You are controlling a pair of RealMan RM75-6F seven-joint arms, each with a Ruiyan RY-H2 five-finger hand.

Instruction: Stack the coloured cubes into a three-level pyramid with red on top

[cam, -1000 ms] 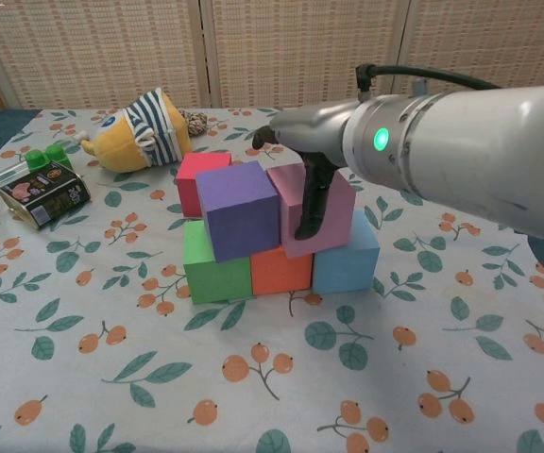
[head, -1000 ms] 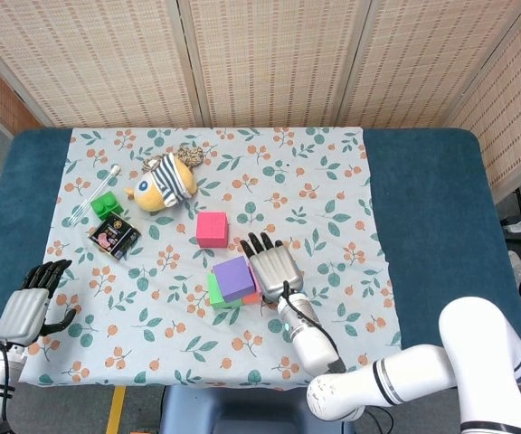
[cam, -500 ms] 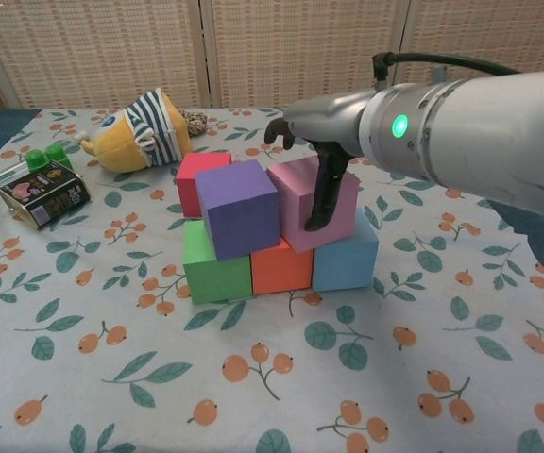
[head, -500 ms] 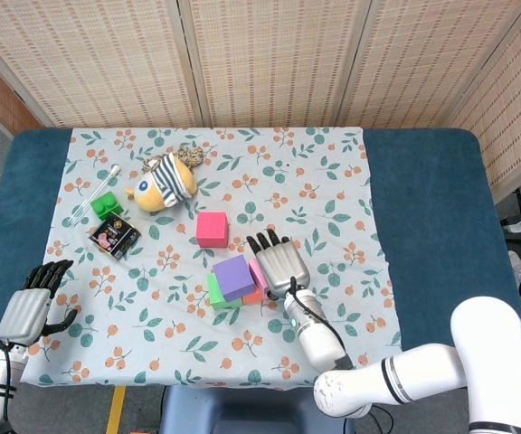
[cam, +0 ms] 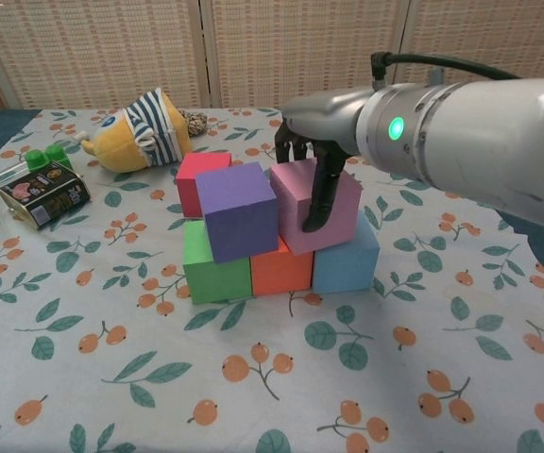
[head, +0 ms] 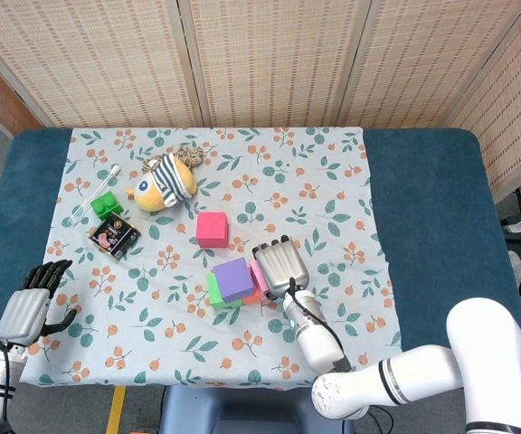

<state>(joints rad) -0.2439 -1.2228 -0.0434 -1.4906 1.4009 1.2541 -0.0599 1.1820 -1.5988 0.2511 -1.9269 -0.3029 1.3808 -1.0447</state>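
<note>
pink foam is sitting under the right hand (cam: pixel 317 160), which is curling its fingers over the far side of the pink cube (cam: pixel 317 205) with one digit running down the near face, so it is gripping that block. the cube is resting tilted on the second level, across the orange cube (cam: pixel 280 269) and the blue cube (cam: pixel 348 261), and beside it the purple cube (cam: pixel 240 209) is leaning over the green cube (cam: pixel 212 264) and the orange one.

the risk lies in that tilt: if the hand is letting go or pulling away while the pink block is sitting crooked, the fingers may be dragging it off the blue cube or nudging the purple one, which is touching it or nearly so. either slip would be toppling the middle row, and an uneven row would be giving a poor seat to the top block.

the red cube (head: pixel 212 229) is waiting on the cloth just behind the stack, untouched. the left hand (head: pixel 33 306) is idling near the table's near left edge, well apart, fingers loosely spread and holding nothing.
</note>
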